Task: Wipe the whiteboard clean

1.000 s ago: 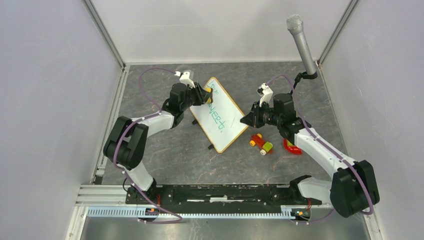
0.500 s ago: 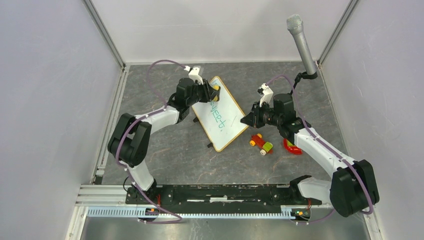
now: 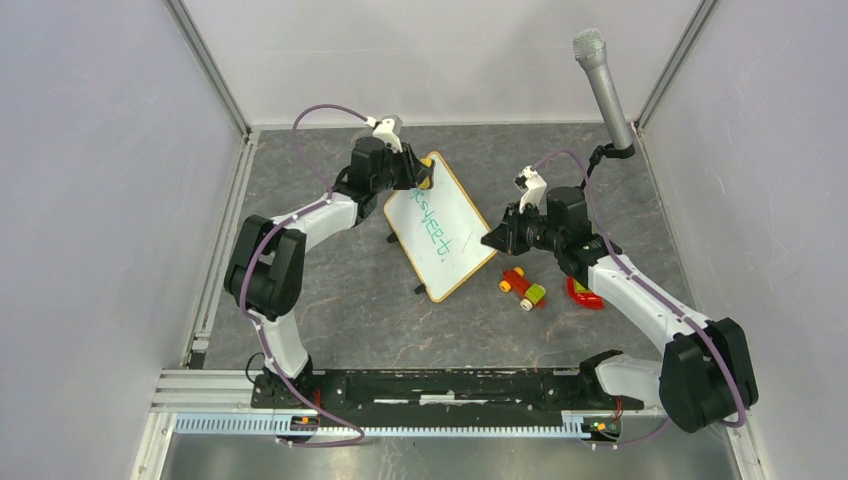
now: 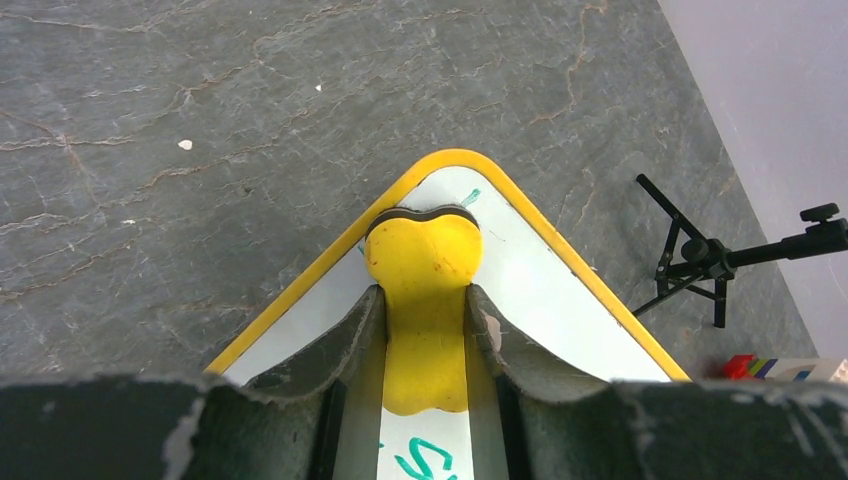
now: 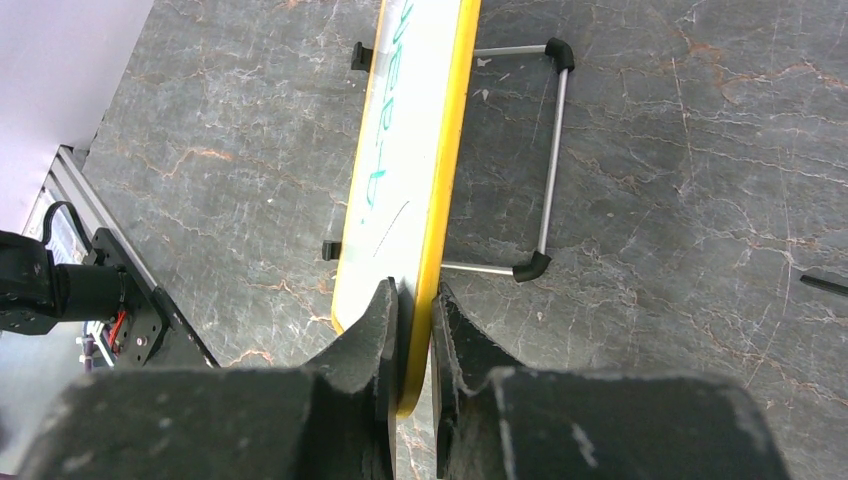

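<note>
- Our left hand (image 4: pixel 425 325) clamps a yellow eraser (image 4: pixel 424 250), set on the whiteboard (image 3: pixel 455 258) corner just past its fingertips
- Our right hand (image 5: pixel 412 305) pinches the board's near edge
- Green writing (image 3: pixel 430 220) runs back from the eraser toward the right hand; we judge most wiping is left
- Only the right wrist view shows the silver wire stand (image 5: pixel 553 160) behind the board

Lower part of whiteboard (image 4: pixel 545 290) hidden behind left hand (image 4: pixel 425 297), green writing (image 4: pixel 420 460) cut off by bottom edge
</note>
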You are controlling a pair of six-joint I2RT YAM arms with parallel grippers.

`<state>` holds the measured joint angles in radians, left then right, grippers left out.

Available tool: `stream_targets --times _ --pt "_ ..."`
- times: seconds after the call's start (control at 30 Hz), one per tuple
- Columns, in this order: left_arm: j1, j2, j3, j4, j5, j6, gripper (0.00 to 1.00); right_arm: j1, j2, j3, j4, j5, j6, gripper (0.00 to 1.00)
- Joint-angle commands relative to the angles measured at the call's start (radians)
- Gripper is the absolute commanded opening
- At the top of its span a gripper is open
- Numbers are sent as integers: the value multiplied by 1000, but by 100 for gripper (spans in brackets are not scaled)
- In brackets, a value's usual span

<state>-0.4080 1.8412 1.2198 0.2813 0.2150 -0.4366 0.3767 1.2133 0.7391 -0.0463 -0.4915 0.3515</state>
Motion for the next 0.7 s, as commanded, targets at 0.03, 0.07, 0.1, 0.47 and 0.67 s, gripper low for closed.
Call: stream_targets --times 0.03,0.07,0.1,0.47,0.67 --pt "-14 14 1 -103 -96 75 13 19 18 33 20 -79 -106 0" --pt "-23 8 -1 -103 -105 85 13 19 20 34 18 -80 -108 0" --pt "-35 1 -5 -100 -109 94 12 19 22 34 16 -80 -110 0" --pt "-207 -171 -263 139 -158 80 12 19 29 36 23 -78 -108 0" --pt "-224 -131 -199 94 -210 100 13 18 16 23 29 -81 -104 0"
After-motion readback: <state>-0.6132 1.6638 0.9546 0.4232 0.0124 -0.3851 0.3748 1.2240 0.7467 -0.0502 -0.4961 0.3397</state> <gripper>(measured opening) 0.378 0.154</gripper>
